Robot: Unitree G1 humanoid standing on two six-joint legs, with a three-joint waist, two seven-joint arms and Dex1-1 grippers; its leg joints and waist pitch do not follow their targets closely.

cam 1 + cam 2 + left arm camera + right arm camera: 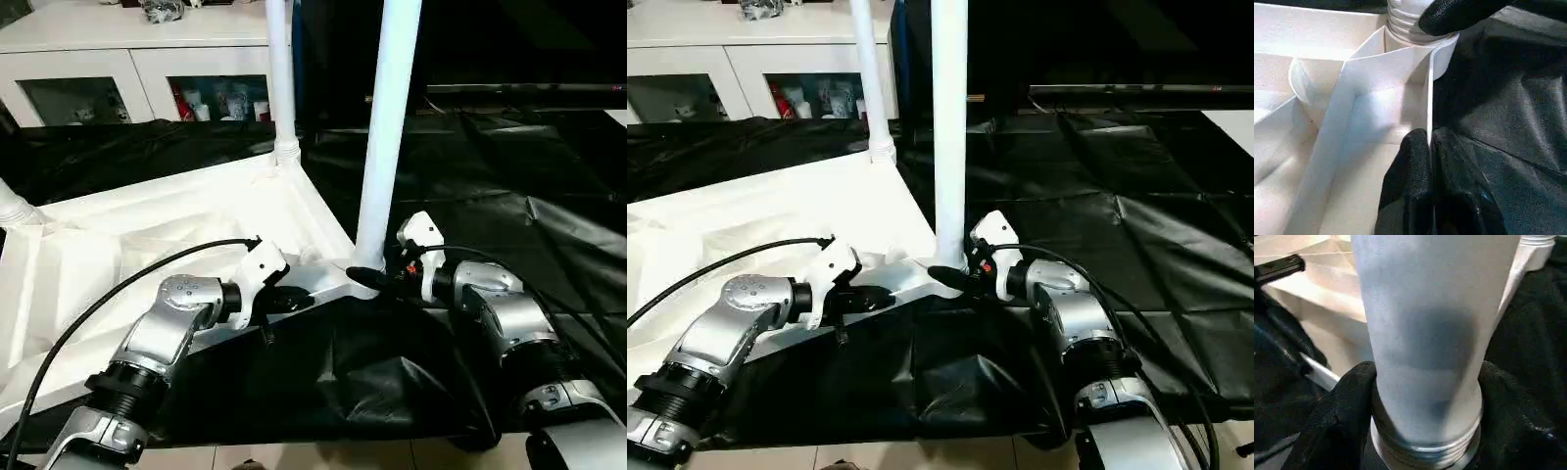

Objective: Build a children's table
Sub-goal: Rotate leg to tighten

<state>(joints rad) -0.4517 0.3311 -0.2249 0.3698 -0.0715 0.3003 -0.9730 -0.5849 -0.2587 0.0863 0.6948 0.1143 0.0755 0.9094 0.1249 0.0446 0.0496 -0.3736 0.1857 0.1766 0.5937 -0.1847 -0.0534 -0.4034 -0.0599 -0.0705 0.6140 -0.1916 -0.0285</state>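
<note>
the children's table [186,225] lies upside down on a black sheet [490,176], with three legs in sight: two tall ones upright and the stub of a third at the far left. the left gripper [290,297] is pinched tight on the tabletop's near rim. the right gripper [370,278] has one finger on each side of the near leg [385,147] at its base, clasping it.

Children's table [147,235]: smooth white plastic, slight sheen. Leg [1425,333]: matt, threaded base. Fingers [1410,196]: black, textured, probably fabric-covered. Sheet [490,186]: glossy, creased black plastic. Forearms [171,328]: brushed silver metal.
</note>
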